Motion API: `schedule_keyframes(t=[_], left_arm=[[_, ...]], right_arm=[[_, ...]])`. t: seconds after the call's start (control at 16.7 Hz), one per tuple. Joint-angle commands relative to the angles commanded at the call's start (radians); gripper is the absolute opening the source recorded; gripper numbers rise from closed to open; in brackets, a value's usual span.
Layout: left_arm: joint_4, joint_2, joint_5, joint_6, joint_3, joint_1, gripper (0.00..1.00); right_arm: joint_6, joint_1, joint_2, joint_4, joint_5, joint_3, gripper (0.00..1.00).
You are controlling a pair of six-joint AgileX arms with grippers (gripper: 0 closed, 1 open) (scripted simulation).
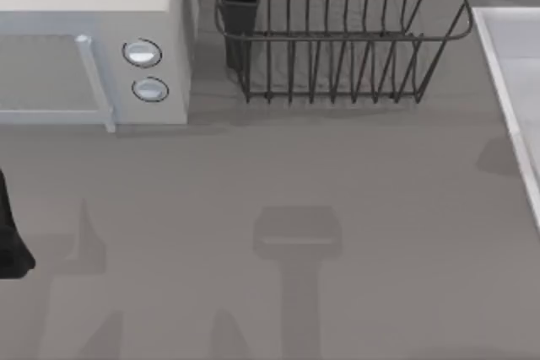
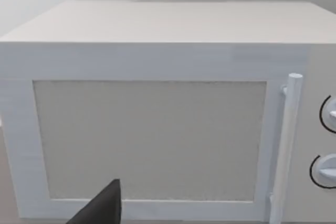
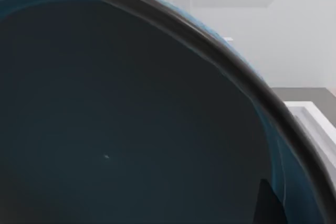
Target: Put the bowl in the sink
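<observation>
The top view looks down at a slant on the grey table [image 1: 278, 191]; the left wrist view closely faces the white box-shaped microwave [image 2: 157, 119], which both share.

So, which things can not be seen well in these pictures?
- Bowl: right wrist view, so near that its outline is cut off; whether the fingers hold it is hidden.
- Sink: top view, cut off by the right edge.
- Left arm: top view, cut off by the left edge.
- Microwave: left wrist view, the knobs are cut off.
</observation>
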Motion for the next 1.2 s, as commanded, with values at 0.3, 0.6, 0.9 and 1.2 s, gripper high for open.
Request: schedule_keyframes(t=[0.3, 0.6, 0.9, 1.2], left_arm=[[0.000, 0.000, 0.000, 0.000, 0.000, 0.000, 1.00], [0.000, 0.000, 0.000, 0.000, 0.000, 0.000, 1.00], [0.000, 0.000, 0.000, 0.000, 0.000, 0.000, 1.00], [0.000, 0.000, 0.000, 0.000, 0.000, 0.000, 1.00]], right_arm=[[0.000, 0.000, 0.000, 0.000, 0.000, 0.000, 0.30], [0.000, 0.000, 0.000, 0.000, 0.000, 0.000, 0.68], [0.000, 0.000, 0.000, 0.000, 0.000, 0.000, 1.00], [0.000, 0.000, 0.000, 0.000, 0.000, 0.000, 1.00]])
